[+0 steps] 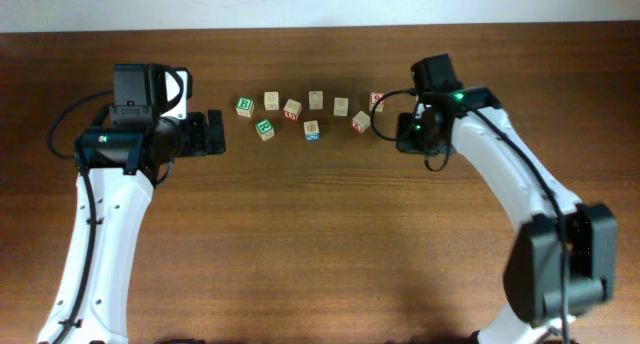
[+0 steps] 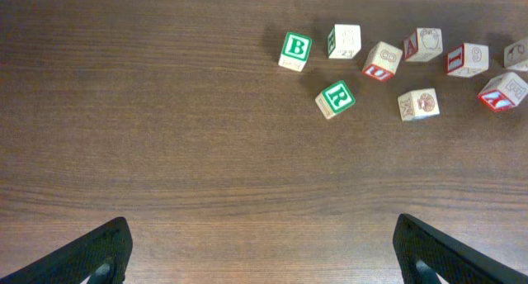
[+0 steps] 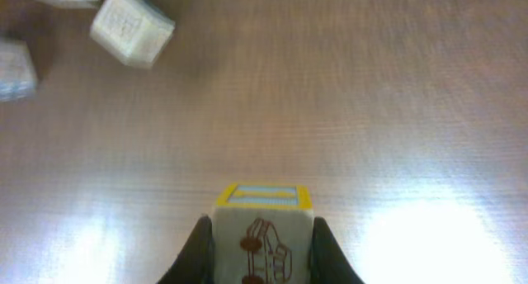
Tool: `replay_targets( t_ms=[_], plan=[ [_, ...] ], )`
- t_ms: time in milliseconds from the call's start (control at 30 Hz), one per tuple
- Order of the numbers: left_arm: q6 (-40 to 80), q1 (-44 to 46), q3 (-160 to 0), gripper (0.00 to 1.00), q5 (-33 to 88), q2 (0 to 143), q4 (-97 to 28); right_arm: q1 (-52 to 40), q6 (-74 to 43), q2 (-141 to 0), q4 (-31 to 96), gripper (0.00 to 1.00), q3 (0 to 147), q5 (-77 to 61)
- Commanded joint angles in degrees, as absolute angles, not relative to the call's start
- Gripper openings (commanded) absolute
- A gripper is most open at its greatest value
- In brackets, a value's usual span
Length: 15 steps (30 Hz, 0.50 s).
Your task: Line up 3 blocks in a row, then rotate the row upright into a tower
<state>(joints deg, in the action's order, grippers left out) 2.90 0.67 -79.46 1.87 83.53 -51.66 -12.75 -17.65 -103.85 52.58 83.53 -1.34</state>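
Right pincer (image 3: 260, 228) clamped on pale wooden cube with brown car drawing (image 3: 264, 249), right end of the cube row (image 1: 316, 101) near the desk's (image 1: 320, 234) far edge. Left pincer (image 2: 260, 226) wide apart, empty.

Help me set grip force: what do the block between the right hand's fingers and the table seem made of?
The block: likely pale unvarnished wood, matte, with a printed brown car; grain is too blurred to confirm. The table: dark brown wood grain, glare suggests a satin finish; veneer or laminate, cannot tell.
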Motion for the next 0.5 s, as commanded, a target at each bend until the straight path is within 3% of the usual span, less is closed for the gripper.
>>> replay_targets(
  t_ms=[0, 233, 467],
  plan=[
    [3.7, 0.6, -80.6, 0.99, 1.2, 83.7, -52.0, -13.0, -13.7, -102.1, 57.6, 0.05, 83.9, -0.8],
    [3.7, 0.6, -80.6, 0.99, 1.2, 83.7, -52.0, -13.0, -12.2, -102.2, 43.9, 0.05, 67.2, -0.8],
    [3.7, 0.6, -80.6, 0.99, 1.2, 83.7, -52.2, -13.0, -11.0, -105.0, 34.4, 0.06, 60.5, -0.9]
  ],
)
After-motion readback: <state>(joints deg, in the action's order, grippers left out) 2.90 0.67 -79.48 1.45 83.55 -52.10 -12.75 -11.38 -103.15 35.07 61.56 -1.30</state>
